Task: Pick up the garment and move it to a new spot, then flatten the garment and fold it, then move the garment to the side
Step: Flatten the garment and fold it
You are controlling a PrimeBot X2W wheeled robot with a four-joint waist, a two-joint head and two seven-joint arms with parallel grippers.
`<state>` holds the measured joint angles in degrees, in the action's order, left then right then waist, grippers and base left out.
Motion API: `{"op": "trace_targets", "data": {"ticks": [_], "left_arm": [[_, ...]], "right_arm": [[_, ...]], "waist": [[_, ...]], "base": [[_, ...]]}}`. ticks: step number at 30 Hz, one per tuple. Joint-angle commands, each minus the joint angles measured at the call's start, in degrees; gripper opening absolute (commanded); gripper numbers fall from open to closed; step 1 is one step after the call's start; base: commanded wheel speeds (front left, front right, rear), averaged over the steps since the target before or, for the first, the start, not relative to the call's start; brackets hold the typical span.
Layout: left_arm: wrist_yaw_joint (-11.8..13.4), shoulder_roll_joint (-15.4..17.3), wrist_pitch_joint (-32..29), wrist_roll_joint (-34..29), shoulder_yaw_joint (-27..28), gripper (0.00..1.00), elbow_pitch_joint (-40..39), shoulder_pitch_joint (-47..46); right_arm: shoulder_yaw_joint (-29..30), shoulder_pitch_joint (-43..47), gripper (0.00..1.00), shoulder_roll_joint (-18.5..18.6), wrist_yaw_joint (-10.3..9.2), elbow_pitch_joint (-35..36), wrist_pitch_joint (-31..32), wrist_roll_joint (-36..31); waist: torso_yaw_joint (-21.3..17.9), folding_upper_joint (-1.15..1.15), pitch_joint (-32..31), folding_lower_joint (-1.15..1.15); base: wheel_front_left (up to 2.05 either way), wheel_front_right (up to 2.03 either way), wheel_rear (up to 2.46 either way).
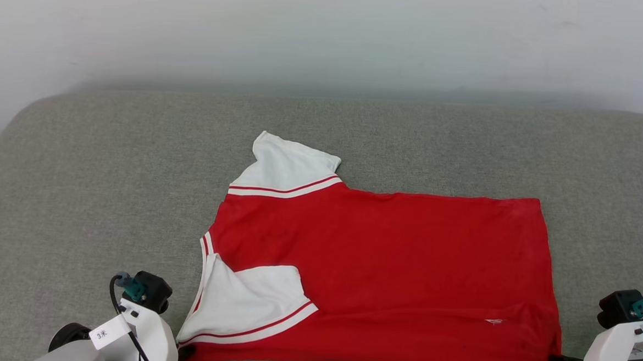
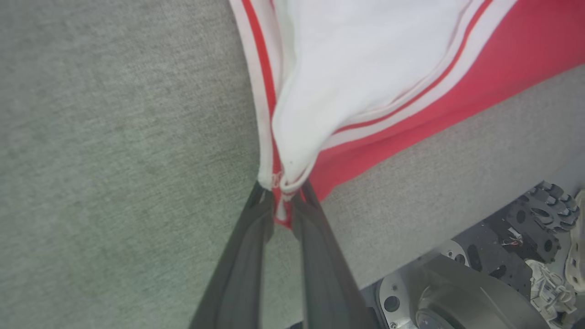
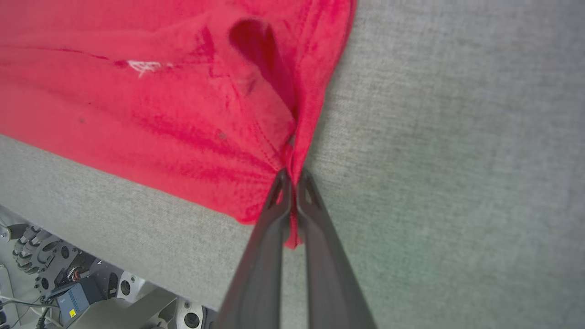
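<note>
On grey worktop (image 1: 108, 164), garment (image 1: 384, 250) is gripped at near corners by left pincer (image 2: 283, 194) and right pincer (image 3: 292, 178).

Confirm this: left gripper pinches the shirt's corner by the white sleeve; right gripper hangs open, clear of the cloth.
Wrong on the right gripper: the right wrist view shows it shut on the shirt's red hem corner. The left gripper is as stated.

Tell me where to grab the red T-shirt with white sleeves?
Grip the red short-sleeved T-shirt with white sleeves at its two near corners, coming from the near edge of the grey fabric surface. It lies flat, so those corners are thin and pinchable; the left tool and right tool are shut on them.
</note>
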<state>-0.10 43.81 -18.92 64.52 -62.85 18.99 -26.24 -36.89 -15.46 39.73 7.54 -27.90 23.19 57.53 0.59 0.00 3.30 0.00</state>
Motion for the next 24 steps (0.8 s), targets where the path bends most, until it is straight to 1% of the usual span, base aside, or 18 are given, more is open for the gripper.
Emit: {"op": "trace_targets", "data": {"ticks": [1,2,3,4,9,14,17,18,20,21,24], "left_arm": [[-0.4,-0.6,0.4,0.4,0.1,0.0,1.1,0.5],[-0.4,-0.6,0.9,0.3,0.2,0.11,1.5,0.4],[-0.3,-0.4,1.5,-0.4,0.3,0.84,1.8,0.0],[-0.1,-0.2,2.3,-1.1,0.4,1.0,2.1,-0.3],[0.2,1.0,4.2,-2.4,0.9,1.0,1.0,-1.3],[1.7,3.6,6.6,-4.3,2.9,1.0,-2.5,-3.9],[2.8,4.1,9.3,-6.0,4.8,1.0,-3.7,-6.5],[3.2,4.2,10.3,-7.1,5.5,1.0,-3.9,-8.3],[3.2,3.4,10.8,-7.3,6.4,1.0,-3.6,-10.3],[3.2,3.4,10.8,-7.3,6.4,1.0,-3.6,-10.3],[3.0,2.5,11.4,-8.2,7.5,1.0,-2.5,-14.1]], "right_arm": [[0.0,1.2,0.05,-0.8,-0.1,-0.6,-1.1,-0.7],[0.1,1.2,0.53,-1.0,-0.1,-0.7,-1.8,-0.8],[0.2,1.1,1.0,-1.1,-0.1,-0.7,-2.4,-1.1],[0.5,1.0,1.0,-1.0,-0.1,-0.7,-3.4,-1.6],[2.1,1.2,1.0,-0.3,-0.09,0.3,-9.1,-4.0],[7.1,0.7,1.0,-0.2,-0.09,2.1,-18.2,-7.9],[11.3,0.0,1.0,-1.7,-0.09,3.1,-24.1,-12.0],[14.3,-0.1,1.0,-3.4,-0.09,4.0,-27.0,-14.5],[17.1,0.2,1.0,-5.0,-0.09,5.5,-29.2,-17.6],[17.1,0.2,1.0,-5.0,-0.09,5.5,-29.2,-17.6],[21.8,1.1,1.0,-8.1,-0.09,8.5,-31.5,-22.2]], "waist": [[0.2,0.0,-0.4,0.0],[0.2,0.0,-0.7,0.0],[0.2,0.0,-1.0,0.0],[0.2,0.0,-1.4,0.0],[0.1,0.0,-3.1,0.0],[-0.2,0.0,-3.9,0.0],[-0.8,0.0,-3.9,0.0],[-1.4,0.0,-3.7,0.0],[-1.9,0.0,-3.3,0.0],[-1.9,0.0,-3.3,0.0],[-2.9,0.0,-1.8,0.0]], "base": [[0.0,0.0,0.0],[0.0,0.0,0.0],[0.0,0.0,0.0],[0.0,0.0,0.0],[0.0,0.0,0.0],[0.0,0.0,0.0],[0.0,0.0,0.0],[0.0,0.0,0.0],[0.0,0.0,0.0],[0.0,0.0,0.0],[0.0,0.0,0.0]]}}
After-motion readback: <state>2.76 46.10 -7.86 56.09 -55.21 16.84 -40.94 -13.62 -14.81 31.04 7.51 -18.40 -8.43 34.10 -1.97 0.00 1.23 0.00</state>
